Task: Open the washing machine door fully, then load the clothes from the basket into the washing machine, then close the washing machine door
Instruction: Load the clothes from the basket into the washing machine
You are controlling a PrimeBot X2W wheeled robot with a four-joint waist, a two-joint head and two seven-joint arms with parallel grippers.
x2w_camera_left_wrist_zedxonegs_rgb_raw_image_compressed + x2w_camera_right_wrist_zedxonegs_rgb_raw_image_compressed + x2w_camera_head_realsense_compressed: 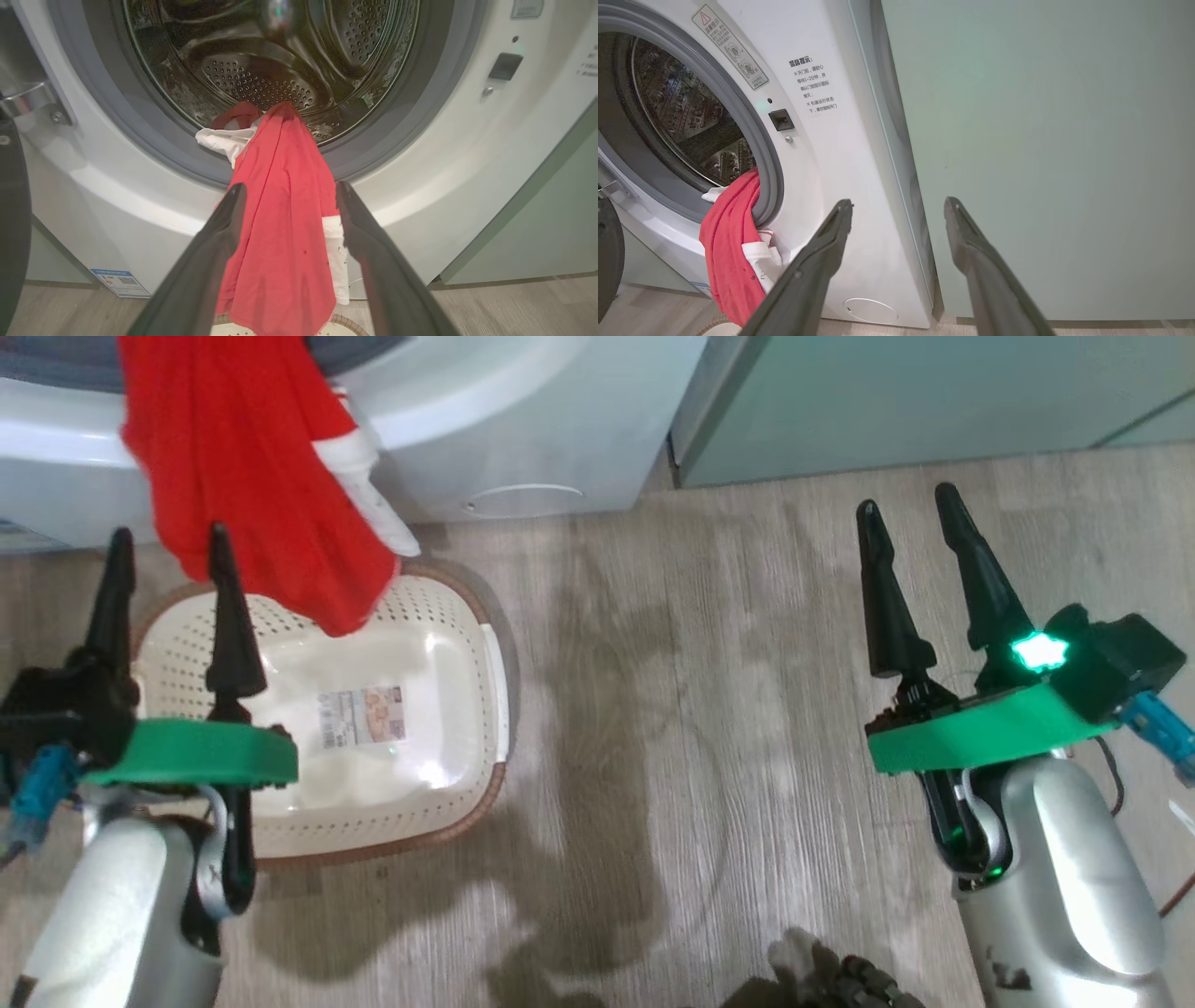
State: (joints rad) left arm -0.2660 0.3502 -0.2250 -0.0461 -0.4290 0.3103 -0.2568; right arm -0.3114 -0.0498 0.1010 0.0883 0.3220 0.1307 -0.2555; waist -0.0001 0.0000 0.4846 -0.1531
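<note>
A red shirt [252,476] with white trim hangs out of the washing machine [523,420], draped over the grey seal [154,140] from the steel drum [261,70]. Its lower end dangles over the cream basket [448,616], whose inside shows a label sticker. The door [11,210] stands open at the left edge of the left wrist view. My left gripper [169,532] is open above the basket's left side, with the shirt [280,210] hanging beyond its fingers. My right gripper [907,497] is open over the bare floor, holding nothing.
A pale green cabinet [1041,163] stands right beside the washer [831,186]. A small round white flap [871,310] sits low on the washer's front. Wood-look floor [672,709] stretches between the basket and my right arm.
</note>
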